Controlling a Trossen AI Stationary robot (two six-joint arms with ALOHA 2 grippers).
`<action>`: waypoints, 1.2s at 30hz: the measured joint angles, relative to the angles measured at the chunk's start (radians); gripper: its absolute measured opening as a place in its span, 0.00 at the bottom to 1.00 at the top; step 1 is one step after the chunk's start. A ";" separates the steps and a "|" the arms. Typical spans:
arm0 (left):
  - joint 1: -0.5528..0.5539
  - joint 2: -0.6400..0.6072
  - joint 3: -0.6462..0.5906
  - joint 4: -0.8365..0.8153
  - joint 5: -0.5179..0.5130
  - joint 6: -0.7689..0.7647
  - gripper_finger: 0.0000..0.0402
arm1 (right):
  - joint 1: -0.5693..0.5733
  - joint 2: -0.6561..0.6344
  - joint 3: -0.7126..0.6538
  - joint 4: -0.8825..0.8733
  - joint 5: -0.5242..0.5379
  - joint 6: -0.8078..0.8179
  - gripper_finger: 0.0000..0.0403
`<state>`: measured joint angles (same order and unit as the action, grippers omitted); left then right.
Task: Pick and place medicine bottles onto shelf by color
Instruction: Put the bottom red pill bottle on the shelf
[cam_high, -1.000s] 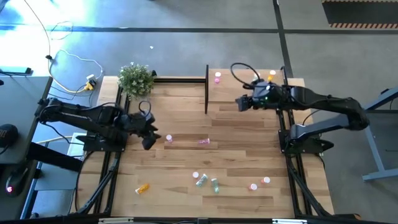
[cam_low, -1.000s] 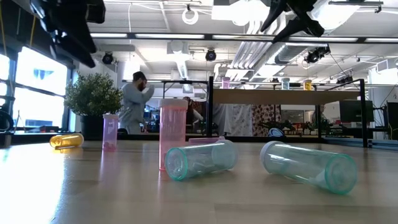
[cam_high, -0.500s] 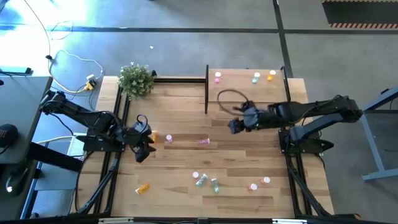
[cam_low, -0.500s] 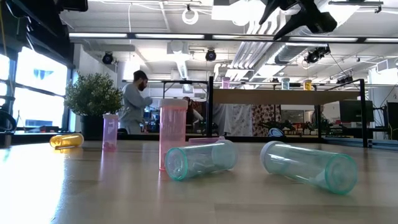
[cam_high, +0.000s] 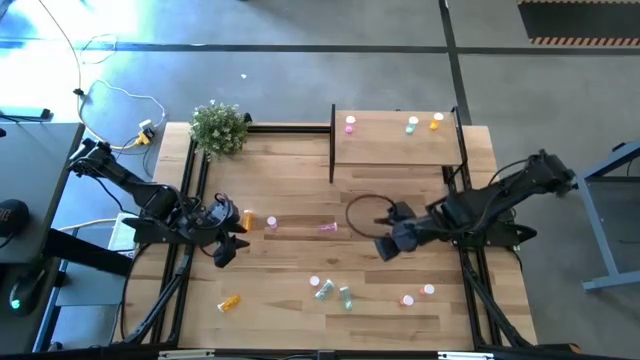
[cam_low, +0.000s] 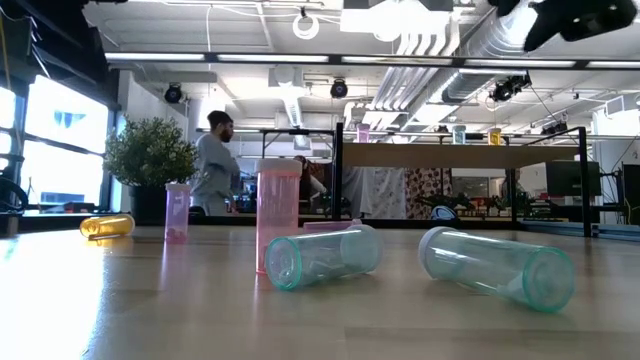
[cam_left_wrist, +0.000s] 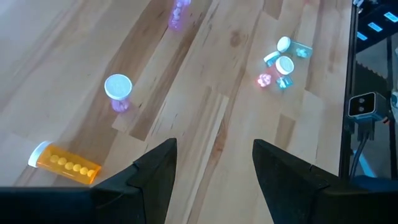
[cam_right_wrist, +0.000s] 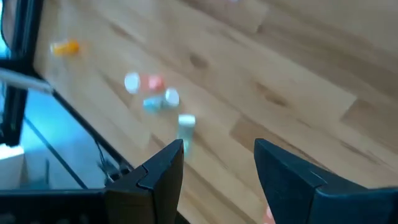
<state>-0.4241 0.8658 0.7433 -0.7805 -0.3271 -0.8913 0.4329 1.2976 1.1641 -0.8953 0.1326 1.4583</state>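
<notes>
Two grippers, both empty with fingers apart, we record: left gripper (cam_high: 228, 247) near an orange bottle (cam_high: 246, 218); right gripper (cam_high: 388, 245) mid-table. Loose medicine bottles (cam_high: 332, 291) scattered on the tabletop (cam_high: 290, 180); three stand on the shelf (cam_high: 390, 148).

A leafy potted plant (cam_high: 219, 127) stands at the far left corner of the striped wooden worktop (cam_high: 290, 190). Beyond it a person (cam_low: 214, 165) stands in the room.
</notes>
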 joint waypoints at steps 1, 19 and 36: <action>-0.002 0.000 0.000 0.002 0.000 0.000 0.50 | 0.018 0.000 0.000 -0.008 0.000 -0.004 0.47; -0.002 0.000 0.000 0.226 -0.176 -0.086 0.50 | 0.323 0.001 0.000 -0.156 0.023 -0.271 0.47; -0.002 0.000 0.000 0.329 -0.220 -0.105 0.50 | 0.436 0.201 0.000 -0.115 0.011 -0.658 0.47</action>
<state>-0.4259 0.8658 0.7433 -0.4513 -0.5466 -0.9958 0.8689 1.4988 1.1637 -1.0104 0.1433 0.8000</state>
